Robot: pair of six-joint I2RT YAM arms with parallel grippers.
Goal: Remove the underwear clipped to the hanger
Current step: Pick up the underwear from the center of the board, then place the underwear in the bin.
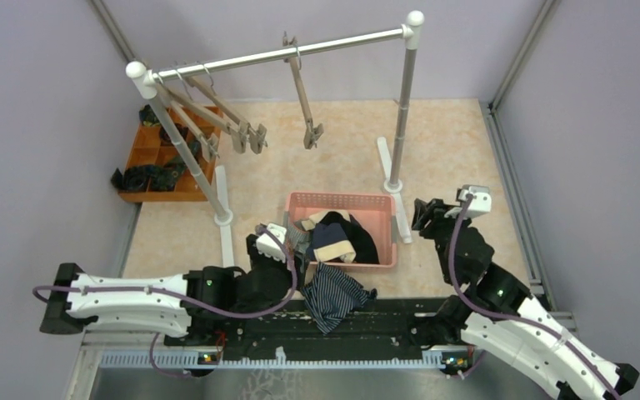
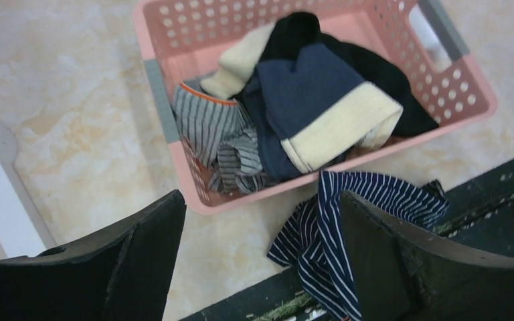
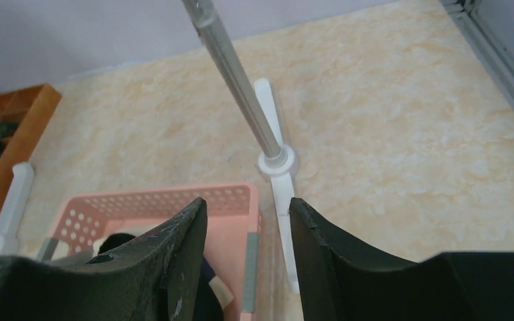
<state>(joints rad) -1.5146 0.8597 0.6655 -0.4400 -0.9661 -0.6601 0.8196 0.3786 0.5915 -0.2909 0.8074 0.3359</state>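
A pink basket [image 1: 381, 202] [image 2: 148, 40] holds grey-white striped underwear [image 2: 207, 120], navy underwear [image 2: 308, 87] with a cream waistband, and black underwear [image 2: 381, 73]. The navy white-striped underwear [image 1: 333, 296] [image 2: 375, 194] hangs over the basket's near rim onto the floor. Four wooden hangers [image 1: 304, 100] hang on the rail with nothing in their clips. My left gripper [image 1: 279, 242] [image 2: 261, 200] is open just off the basket's near left corner, beside the striped pair and holding nothing. My right gripper [image 1: 425, 215] [image 3: 247, 204] is open at the basket's right side, with nothing in it.
The rack's right post [image 1: 400, 108] [image 3: 241, 87] and its white foot [image 3: 278, 180] stand just beyond the right gripper. An orange tray [image 1: 146, 154] with dark rolled bundles sits at the back left. A black base strip [image 1: 400, 321] runs along the near edge.
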